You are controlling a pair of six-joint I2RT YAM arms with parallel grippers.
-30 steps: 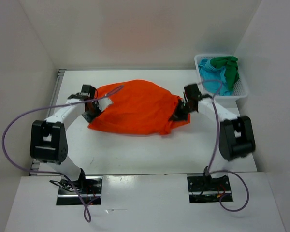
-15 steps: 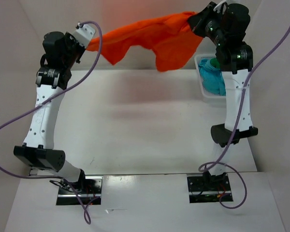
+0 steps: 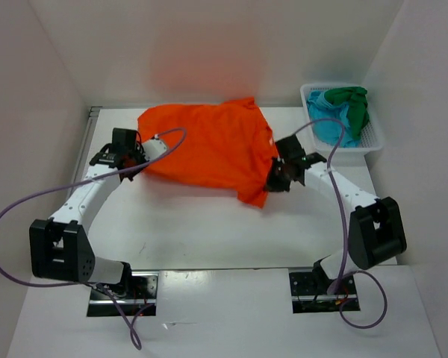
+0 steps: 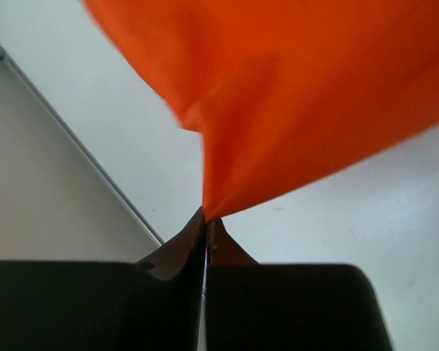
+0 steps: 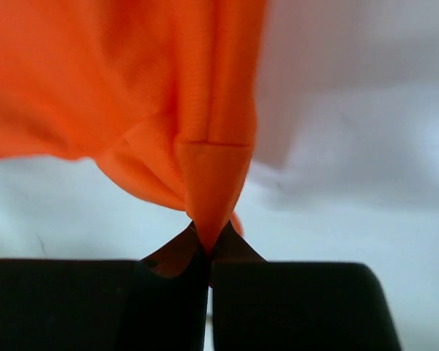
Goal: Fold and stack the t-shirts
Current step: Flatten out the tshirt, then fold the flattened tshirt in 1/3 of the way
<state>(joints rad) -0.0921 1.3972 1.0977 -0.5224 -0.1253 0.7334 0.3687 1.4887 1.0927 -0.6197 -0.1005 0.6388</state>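
Left jaws: clenched on the left edge of the orange shirt [image 3: 205,145], centre-left of the top view; probably holding that side taut so the cloth stays flat.
Orange shirt: held up over the table [image 3: 209,224], upper centre; mostly spread but rumpled, with its lower right corner trailing.
Right jaws: pinching a hemmed fold right of centre, likely pulling outward.
Basket [image 3: 376,140]: upper right; holds green shirt [image 3: 352,101] and blue shirt [image 3: 330,128], both bunched.

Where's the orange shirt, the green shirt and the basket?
orange shirt [image 3: 205,145], top view, middle of the cloth.
green shirt [image 3: 354,102], top view, its bunched-up middle.
basket [image 3: 375,139], top view, right wall.
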